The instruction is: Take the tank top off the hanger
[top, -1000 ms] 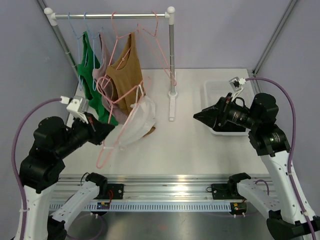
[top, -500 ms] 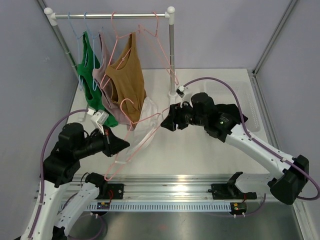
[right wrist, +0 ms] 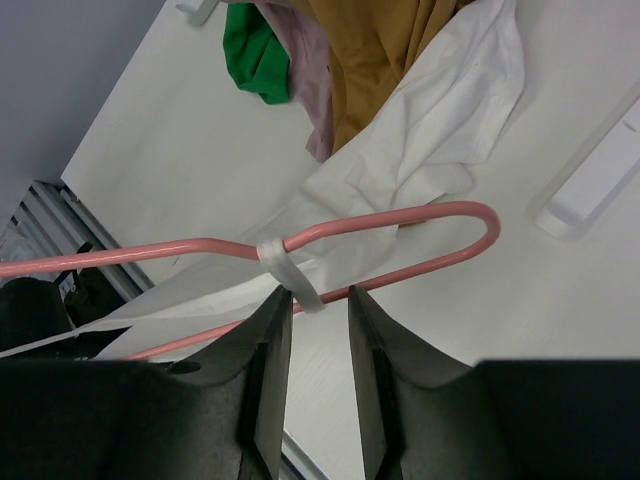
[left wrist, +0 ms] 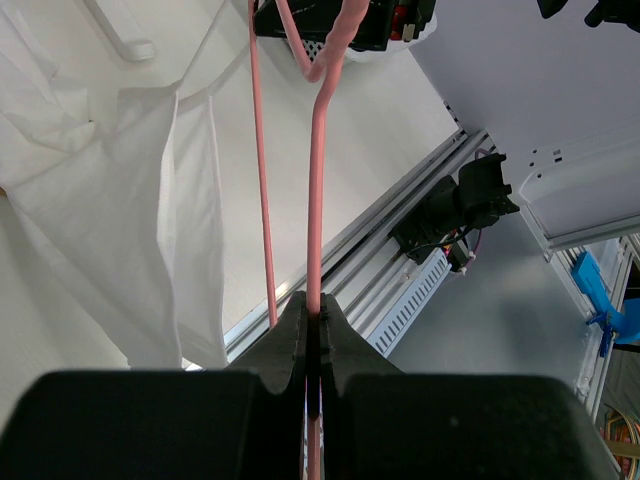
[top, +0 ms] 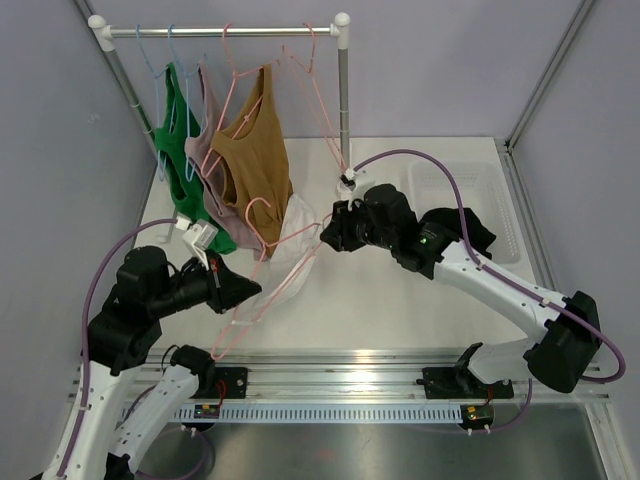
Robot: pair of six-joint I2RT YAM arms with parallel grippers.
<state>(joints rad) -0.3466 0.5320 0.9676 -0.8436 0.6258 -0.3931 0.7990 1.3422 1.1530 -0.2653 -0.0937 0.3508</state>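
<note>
- The step in hand looked like freeing a shoulder strap. The pink hanger (left wrist: 317, 200) was off the rack and slanted low over the worktop (top: 400, 300), with the white tank top (top: 292, 228) draped on it and part of its cloth lying on the surface.
- The left gripper (left wrist: 315, 305) had its jaws clamped tight on the hanger's wire, bracing it near its lower end.
- The right gripper (right wrist: 312, 300) was at the hanger's far, rounded end, jaws parted. A narrow white strap (right wrist: 281, 262) looped round the wire just above the gap between the jaws, with nothing pinched yet.
- By my reading, the next move called for closing on that strap and drawing it along the wire, past the rounded end, while the left arm kept the hanger steady. The strap is thin and sits snug on the wire, so the pinch would need to take cloth alone and not the wire.
- The worktop was pale and smooth, with a shallow white tray (top: 500, 205) to the right, partly behind the right arm.
- At the back, a rack bar (top: 220, 31) carried more hangers with a brown top (top: 255, 160) and a green top (top: 178, 130), and a mauve garment between them.
- Plain lilac-grey walls closed the space in, and a metal rail (top: 350, 365) ran along the near edge.
</note>
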